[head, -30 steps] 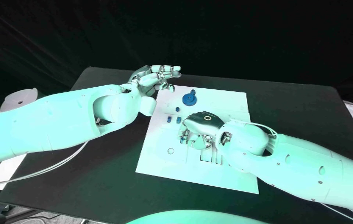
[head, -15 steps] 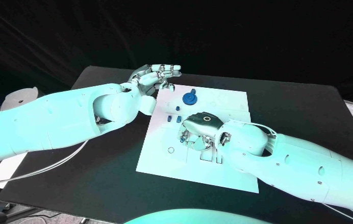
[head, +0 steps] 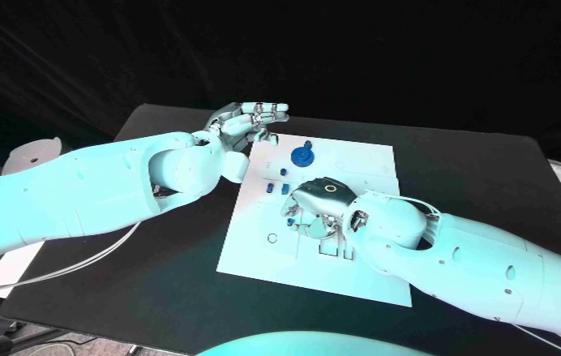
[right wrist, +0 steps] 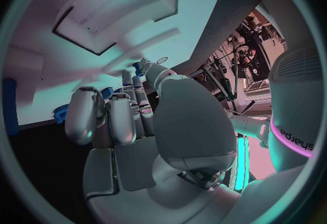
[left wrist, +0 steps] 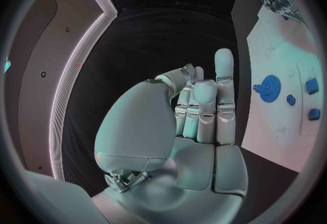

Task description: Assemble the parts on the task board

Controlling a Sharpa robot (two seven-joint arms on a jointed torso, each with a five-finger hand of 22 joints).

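I am keeping my right hand (head: pixel 318 203), fingers curled down, over the board (head: pixel 362 161) at frame centre, nearer the blue parts (head: pixel 277 187) than my empty, loosely curled left hand (head: pixel 248 120) hovering upper left.

Bright light falls on the white task board (head: pixel 351 169) and both arms against a dark, dim backdrop. Wrist views bend strongly at their rims; focus stays sharp.

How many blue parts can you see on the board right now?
5, going by the head view: a gear near the board's far edge, a small post nearer, two small blocks side by side just nearer, and a small piece by the right hand's fingers. The right hand may hide others.
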